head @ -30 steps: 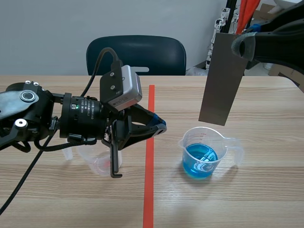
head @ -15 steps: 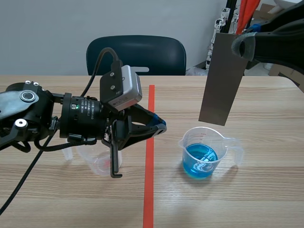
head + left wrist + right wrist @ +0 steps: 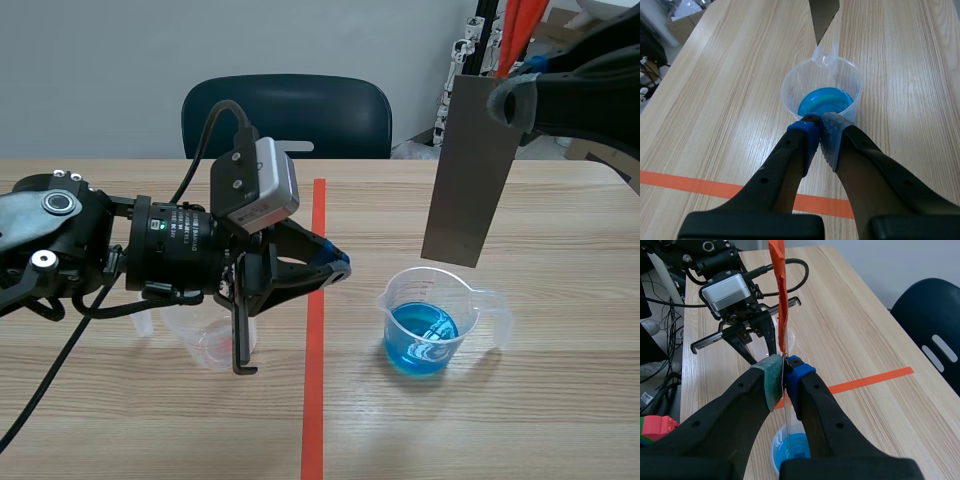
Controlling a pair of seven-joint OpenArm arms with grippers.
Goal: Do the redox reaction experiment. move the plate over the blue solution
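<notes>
Above the beaker, my right gripper is clenched on the top end of the plate – a flat grey strip pinched between the two pads. The plate hangs upright with a slight tilt. Its lower edge sits just over the beaker's rim and clear of the blue solution, which fills only the bottom of the clear beaker.

My left gripper is closed with nothing between its fingers; in the left wrist view the pads meet. It lies low over the table, beside the orange tape line, pointing at the beaker – near it, not touching. A second clear cup stands under my left arm. A dark chair stands beyond the table's far edge.
</notes>
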